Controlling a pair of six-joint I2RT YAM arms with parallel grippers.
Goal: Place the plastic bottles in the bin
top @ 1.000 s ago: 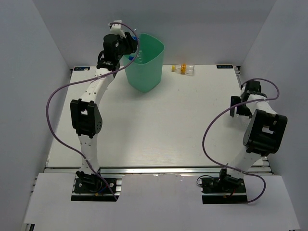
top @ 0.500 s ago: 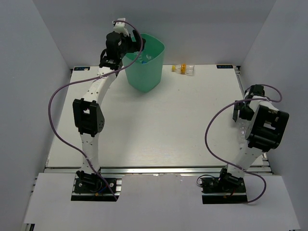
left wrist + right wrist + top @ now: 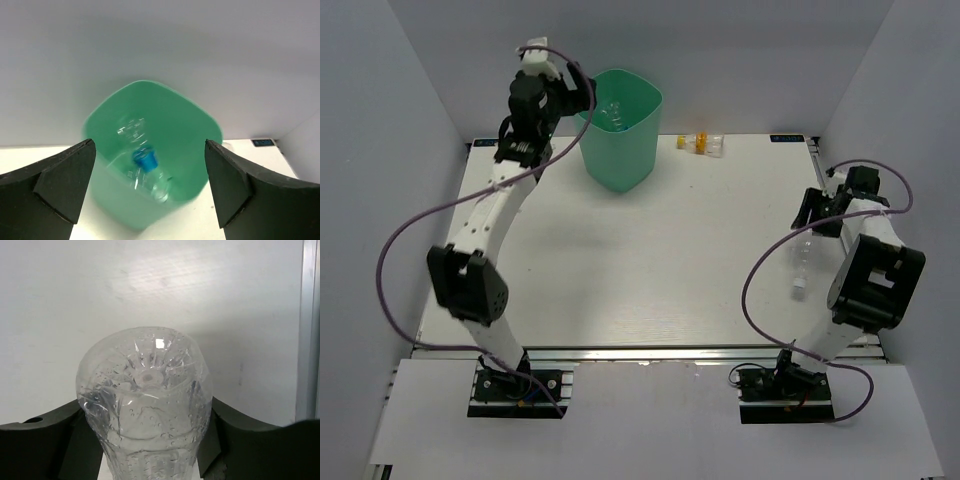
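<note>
Left gripper (image 3: 150, 150) withdrawn; tapered mint bin (image 3: 620, 150), dewy clear bottle (image 3: 145, 400)

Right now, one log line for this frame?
left gripper open, facing bin | blue-capped bottle in bin | right gripper shut on clear bottle | yellow-marked bottle on table

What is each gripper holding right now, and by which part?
The right gripper clamps a clear bottle by its body, near the base. The left gripper holds nothing; its jaws are open beside the bin.
</note>
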